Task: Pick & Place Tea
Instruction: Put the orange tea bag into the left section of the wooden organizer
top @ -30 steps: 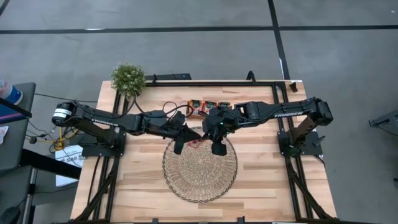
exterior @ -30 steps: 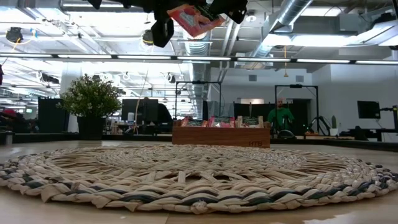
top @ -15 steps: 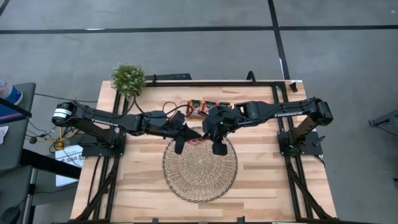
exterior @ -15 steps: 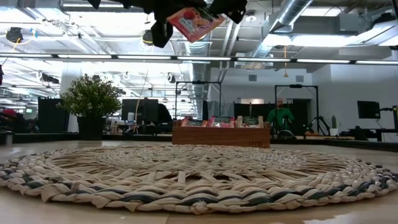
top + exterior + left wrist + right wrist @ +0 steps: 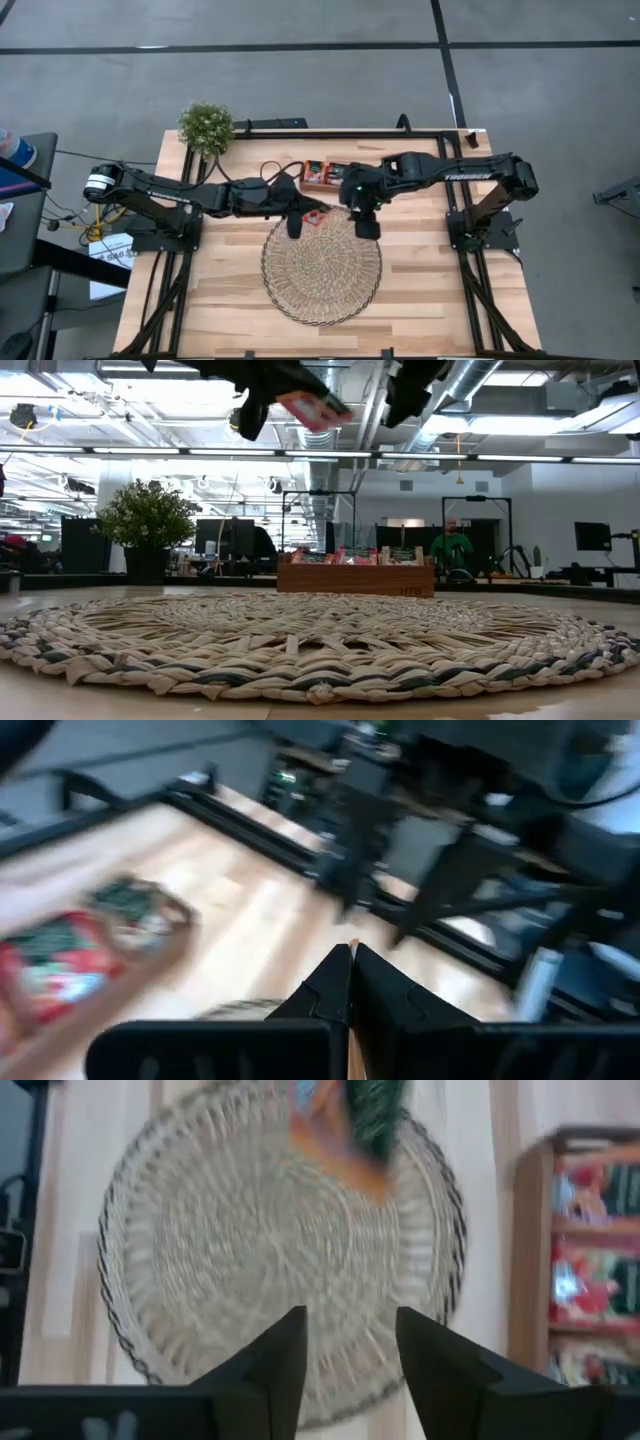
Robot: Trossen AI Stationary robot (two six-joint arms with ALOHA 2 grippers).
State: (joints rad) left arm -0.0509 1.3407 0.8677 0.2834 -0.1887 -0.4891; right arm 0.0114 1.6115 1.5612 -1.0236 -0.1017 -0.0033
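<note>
Left end effector [image 5: 303, 218] above far edge of woven mat [image 5: 322, 268], fingers pressed together on red tea sachet [image 5: 313, 217], sachet held in air over mat. Right end effector [image 5: 362, 217] just beside it, apart from sachet, fingers spread, empty. More sachets in wooden tray [image 5: 325, 174] at table [image 5: 440, 300] back.

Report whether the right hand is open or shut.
Open: the right hand shows a clear gap between its dark fingers above the round woven straw mat.
</note>
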